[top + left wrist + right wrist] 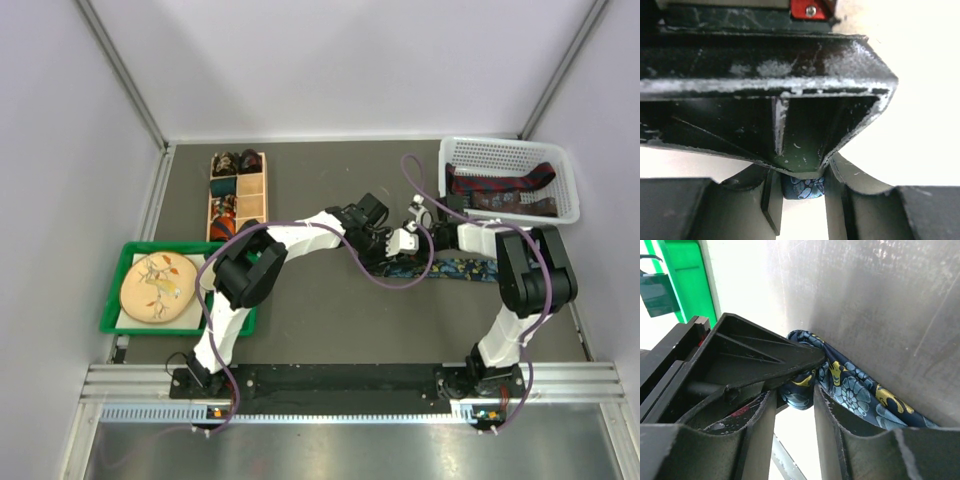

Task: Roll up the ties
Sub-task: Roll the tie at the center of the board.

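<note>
Both arms meet at the centre of the dark table [330, 330].

1. Left gripper [802, 180]: clenched on the coiled end of the blue floral tie [460, 270]. The fabric fills the gap between its two fingers.
2. Right gripper [794, 392]: its fingers stand on either side of the same coiled end. It cannot be determined whether they press on it.
3. The rest of the blue floral tie trails flat across the table towards the right arm.
4. Red patterned ties [500, 185] lie in the white basket [505, 143] at the far right.
5. Rolled ties [228, 190] occupy compartments of the wooden box [250, 200] at the far left.
</note>
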Robot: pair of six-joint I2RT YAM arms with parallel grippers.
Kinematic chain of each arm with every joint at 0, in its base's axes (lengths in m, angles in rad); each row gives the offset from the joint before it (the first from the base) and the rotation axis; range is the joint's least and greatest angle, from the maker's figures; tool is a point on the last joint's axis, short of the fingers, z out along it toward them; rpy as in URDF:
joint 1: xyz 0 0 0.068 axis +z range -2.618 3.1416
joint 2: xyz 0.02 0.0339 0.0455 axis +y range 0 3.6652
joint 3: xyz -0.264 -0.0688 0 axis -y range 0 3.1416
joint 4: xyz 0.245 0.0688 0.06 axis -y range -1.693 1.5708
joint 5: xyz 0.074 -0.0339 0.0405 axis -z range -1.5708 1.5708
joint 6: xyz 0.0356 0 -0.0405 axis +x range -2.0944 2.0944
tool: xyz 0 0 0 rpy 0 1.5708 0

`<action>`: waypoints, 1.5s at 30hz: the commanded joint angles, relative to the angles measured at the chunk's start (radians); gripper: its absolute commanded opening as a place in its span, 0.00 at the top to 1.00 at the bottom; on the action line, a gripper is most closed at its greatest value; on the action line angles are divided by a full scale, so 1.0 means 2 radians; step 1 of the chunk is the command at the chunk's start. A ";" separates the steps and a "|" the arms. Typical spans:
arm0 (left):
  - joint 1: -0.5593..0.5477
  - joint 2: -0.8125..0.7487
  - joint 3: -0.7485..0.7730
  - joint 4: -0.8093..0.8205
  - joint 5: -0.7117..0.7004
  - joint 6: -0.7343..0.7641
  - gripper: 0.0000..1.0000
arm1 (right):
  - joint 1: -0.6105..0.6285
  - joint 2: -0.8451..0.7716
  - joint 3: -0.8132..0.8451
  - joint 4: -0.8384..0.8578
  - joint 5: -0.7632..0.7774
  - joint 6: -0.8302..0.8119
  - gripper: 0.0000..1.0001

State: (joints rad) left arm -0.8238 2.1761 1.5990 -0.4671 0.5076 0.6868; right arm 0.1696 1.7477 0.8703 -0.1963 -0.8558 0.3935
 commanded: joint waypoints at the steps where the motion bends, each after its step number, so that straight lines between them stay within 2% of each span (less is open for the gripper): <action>1: 0.001 0.065 -0.038 -0.080 -0.069 0.016 0.74 | 0.010 0.012 0.010 0.022 -0.018 0.002 0.69; 3: 0.001 0.065 -0.037 -0.080 -0.069 0.017 0.72 | 0.010 0.017 0.016 0.008 -0.010 -0.012 0.78; 4: 0.001 0.065 -0.037 -0.080 -0.068 0.017 0.71 | 0.011 0.019 0.017 -0.011 -0.005 -0.029 0.90; 5: 0.001 0.065 -0.037 -0.079 -0.067 0.016 0.68 | 0.011 0.021 0.020 -0.021 0.001 -0.040 0.97; 6: 0.001 0.065 -0.037 -0.080 -0.067 0.014 0.66 | 0.011 0.024 0.027 -0.034 0.014 -0.061 1.00; 9: 0.003 0.062 -0.037 -0.076 -0.067 0.005 0.54 | 0.010 0.031 0.036 -0.061 0.043 -0.095 1.00; 10: 0.005 0.060 -0.038 -0.073 -0.066 0.002 0.44 | 0.010 0.032 0.037 -0.064 0.052 -0.100 1.00; 12: 0.014 0.048 -0.043 -0.056 -0.050 -0.011 0.35 | 0.008 0.031 0.039 -0.066 0.076 -0.116 1.00; 14: 0.026 0.024 -0.050 -0.029 -0.019 -0.017 0.30 | 0.008 0.033 0.040 -0.068 0.087 -0.123 1.00; 17: 0.047 -0.025 -0.110 0.039 0.017 -0.037 0.27 | 0.007 0.033 0.037 -0.071 0.105 -0.135 1.00; 18: 0.051 -0.037 -0.128 0.097 0.047 -0.050 0.26 | 0.008 0.033 0.036 -0.072 0.113 -0.139 1.00; 20: 0.065 -0.066 -0.176 0.152 0.075 -0.061 0.24 | 0.008 0.029 0.035 -0.075 0.125 -0.144 1.00; 21: 0.069 -0.073 -0.190 0.199 0.100 -0.075 0.23 | 0.007 0.027 0.035 -0.077 0.129 -0.145 1.00; 25: 0.076 -0.084 -0.231 0.280 0.153 -0.086 0.19 | 0.007 0.026 0.041 -0.094 0.174 -0.148 1.00; 31: 0.073 -0.060 -0.240 0.402 0.180 -0.158 0.19 | 0.010 0.027 0.052 -0.123 0.211 -0.149 1.00; 35: 0.066 -0.037 -0.228 0.446 0.187 -0.191 0.23 | 0.016 0.024 0.069 -0.153 0.236 -0.153 1.00; 45: 0.051 -0.010 -0.225 0.501 0.179 -0.214 0.26 | 0.025 0.031 0.086 -0.216 0.291 -0.161 1.00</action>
State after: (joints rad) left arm -0.7155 2.1204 1.1316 0.4561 0.8494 0.3141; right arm 0.2131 1.7859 1.0435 -0.5304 -0.5400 0.1524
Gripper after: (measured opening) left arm 0.753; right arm 0.025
